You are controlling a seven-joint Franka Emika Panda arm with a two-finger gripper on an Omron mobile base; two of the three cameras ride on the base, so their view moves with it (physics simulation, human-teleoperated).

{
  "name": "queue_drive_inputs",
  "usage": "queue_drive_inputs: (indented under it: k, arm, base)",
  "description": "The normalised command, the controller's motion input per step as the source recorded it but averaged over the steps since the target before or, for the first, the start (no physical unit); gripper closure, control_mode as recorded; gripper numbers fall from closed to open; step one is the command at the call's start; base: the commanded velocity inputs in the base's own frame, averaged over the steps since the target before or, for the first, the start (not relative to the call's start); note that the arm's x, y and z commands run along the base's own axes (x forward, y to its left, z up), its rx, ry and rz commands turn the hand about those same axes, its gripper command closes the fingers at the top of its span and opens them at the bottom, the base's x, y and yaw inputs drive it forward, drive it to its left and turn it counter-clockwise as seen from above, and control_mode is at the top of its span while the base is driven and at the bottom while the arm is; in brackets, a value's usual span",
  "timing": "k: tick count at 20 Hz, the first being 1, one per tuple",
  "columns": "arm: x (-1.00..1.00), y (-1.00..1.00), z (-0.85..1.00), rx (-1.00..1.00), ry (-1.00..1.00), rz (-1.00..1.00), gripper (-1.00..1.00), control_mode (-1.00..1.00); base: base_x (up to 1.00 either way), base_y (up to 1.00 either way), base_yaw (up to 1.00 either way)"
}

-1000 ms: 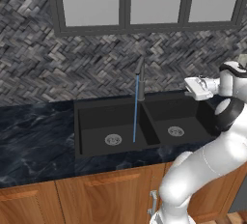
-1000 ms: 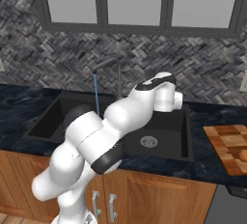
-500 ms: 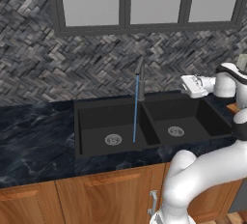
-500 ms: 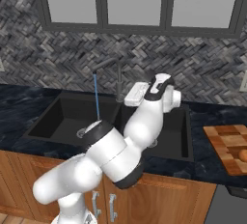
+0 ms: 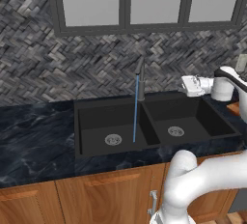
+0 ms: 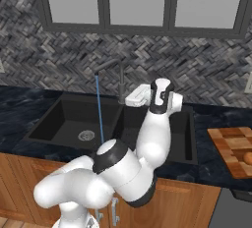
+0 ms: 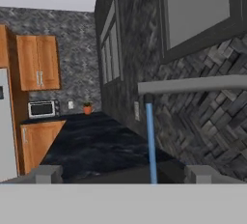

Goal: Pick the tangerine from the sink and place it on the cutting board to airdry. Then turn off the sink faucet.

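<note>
Claw [image 7: 123, 175] swung nearer slim grey faucet [image 5: 140, 76] (blue stream running); fingers apart.

The left base view looks forward and down from behind the arm's left; the right base view does so from its right. Both share the sink [image 5: 154, 124] and faucet [image 6: 119, 77]. The hand view looks, probably sideways, along the counter [image 7: 96, 143], near the faucet spout.

Tabletop [image 5: 34, 131]: dark marbled stone, running along the wall.
Backsplash [image 5: 72, 68]: grey herringbone tile.
Windows [image 6: 138, 1]: frosted panes, dark frames.
Cabinets [image 5: 96, 196]: brown wood, below the tabletop.
Microwave [image 7: 42, 108]: on the far tabletop.
</note>
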Motion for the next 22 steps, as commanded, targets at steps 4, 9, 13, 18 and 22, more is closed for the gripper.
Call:
queue_drive_inputs:
  k: [4,9,13,18,22]
  arm:
    - [0.05,0.24,0.0,-0.02,0.02,-0.14,-1.0,-1.0]
    - [0.13,0.26,-0.01,-0.02,0.04,-0.12,-1.0,-1.0]
    - [0.16,0.03,-0.1,0.0,0.07,-0.13,-1.0,-1.0]
    - [0.22,0.0,-0.07,0.0,0.06,-0.1,-1.0,-1.0]
    - [0.25,0.0,-0.07,0.0,0.06,-0.07,-1.0,-1.0]
  base:
    - [0.0,0.0,0.0]
    - [0.0,0.0,0.0]
    - [0.0,0.0,0.0]
    - [0.0,0.0,0.0]
    - [0.0,0.0,0.0]
